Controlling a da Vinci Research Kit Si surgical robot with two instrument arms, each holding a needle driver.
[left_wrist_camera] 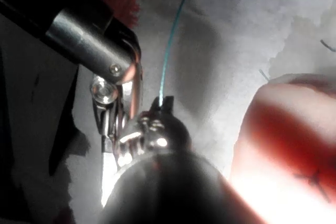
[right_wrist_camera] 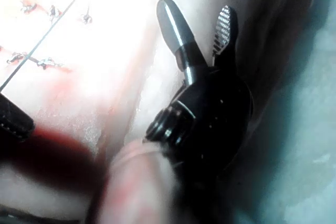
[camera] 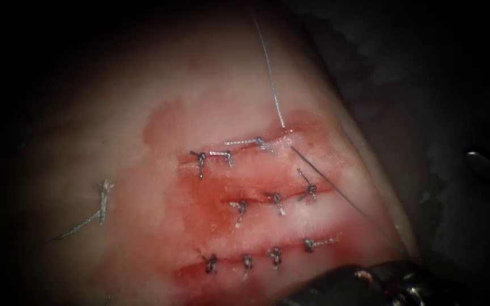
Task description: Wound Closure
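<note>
The tissue [camera: 143,170] carries three stitched cuts, one above the other, with red fluid around them. A pale thread [camera: 273,90] comes down from above and enters the tissue at the right end of the top cut [camera: 283,131]. From there a dark strand [camera: 330,184] runs down and to the right toward my left tool [camera: 370,279] at the lower edge. Its jaws [left_wrist_camera: 164,102] are shut on the thread [left_wrist_camera: 168,51]. My right tool [right_wrist_camera: 197,11] is open and holds nothing. It hangs off the tissue's right edge [camera: 481,163].
Several knotted stitches [camera: 276,199] sit along the three cuts. A separate knot with a long cut end [camera: 102,198] lies on the tissue left of the cuts. The taut thread [right_wrist_camera: 47,32] crosses over the stitches in the right wrist view.
</note>
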